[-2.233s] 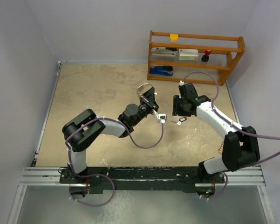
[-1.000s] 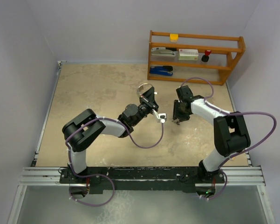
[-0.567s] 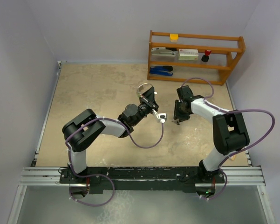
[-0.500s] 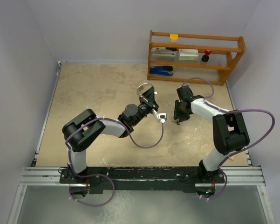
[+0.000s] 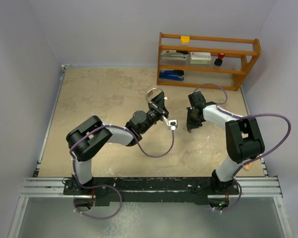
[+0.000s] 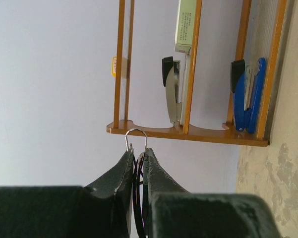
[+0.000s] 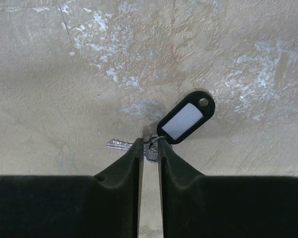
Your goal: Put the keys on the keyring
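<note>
We are closing the right gripper (image 7: pixel 149 146), wide a moment ago, around the key (image 7: pixel 120 144) lying in front of the shelf (image 5: pixel 208 40); we cannot tell if the grip is complete. The left gripper (image 6: pixel 138 157) is pinching the keyring (image 6: pixel 137 135), raised toward the shelf, awaiting threading.

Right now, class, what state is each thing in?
Left gripper, shut on the keyring.
Keyring, pinched, loop sticking out.
Right gripper, jaws narrow around the key, grip unclear.
Key, flat on the table, between the jaws.
Black tag, flat on the table.
</note>
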Robot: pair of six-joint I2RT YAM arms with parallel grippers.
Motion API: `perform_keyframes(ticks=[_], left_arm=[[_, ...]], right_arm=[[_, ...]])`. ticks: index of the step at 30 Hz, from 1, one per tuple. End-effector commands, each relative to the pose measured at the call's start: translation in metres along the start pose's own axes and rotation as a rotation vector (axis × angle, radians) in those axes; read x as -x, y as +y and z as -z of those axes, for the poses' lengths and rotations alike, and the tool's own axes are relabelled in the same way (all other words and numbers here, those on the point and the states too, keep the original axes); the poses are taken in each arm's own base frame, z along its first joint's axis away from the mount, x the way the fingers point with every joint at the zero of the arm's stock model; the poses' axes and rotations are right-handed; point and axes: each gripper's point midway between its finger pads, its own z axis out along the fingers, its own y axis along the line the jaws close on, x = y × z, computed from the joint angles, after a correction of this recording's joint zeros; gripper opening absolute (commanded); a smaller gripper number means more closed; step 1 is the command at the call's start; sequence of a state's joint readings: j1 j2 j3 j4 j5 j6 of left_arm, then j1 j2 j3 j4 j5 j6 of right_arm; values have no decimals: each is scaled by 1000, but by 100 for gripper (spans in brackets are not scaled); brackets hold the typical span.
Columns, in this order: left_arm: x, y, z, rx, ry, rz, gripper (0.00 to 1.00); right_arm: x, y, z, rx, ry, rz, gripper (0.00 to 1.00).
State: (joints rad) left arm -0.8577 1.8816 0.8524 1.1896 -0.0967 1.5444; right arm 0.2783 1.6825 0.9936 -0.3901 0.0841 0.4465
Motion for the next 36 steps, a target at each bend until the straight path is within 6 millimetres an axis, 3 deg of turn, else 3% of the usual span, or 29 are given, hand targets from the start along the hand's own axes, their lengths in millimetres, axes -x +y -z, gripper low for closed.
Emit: perform_keyframes(ticks=[1,7,13,23,31,36], left_arm=[[2,35,1,114,-19,30,0],[1,35,1,107,-17,45,0],[-2,40,4,103,10,71,0],[5,47,1,113,-6,115,0],[15,44,-3,117,-41,125,0],[22,41,-3,112,-58,126,0]], right_arm=[[1,-3,0,-6,-1,-14,17],[11,-4,14,-11,-49,-15,1],[30,0,41,16,-122,-8,0],[82,18,111,147,-396,98,0],[110,62,170,419,-648,205,0],[118,87,191,542,-650,278,0]])
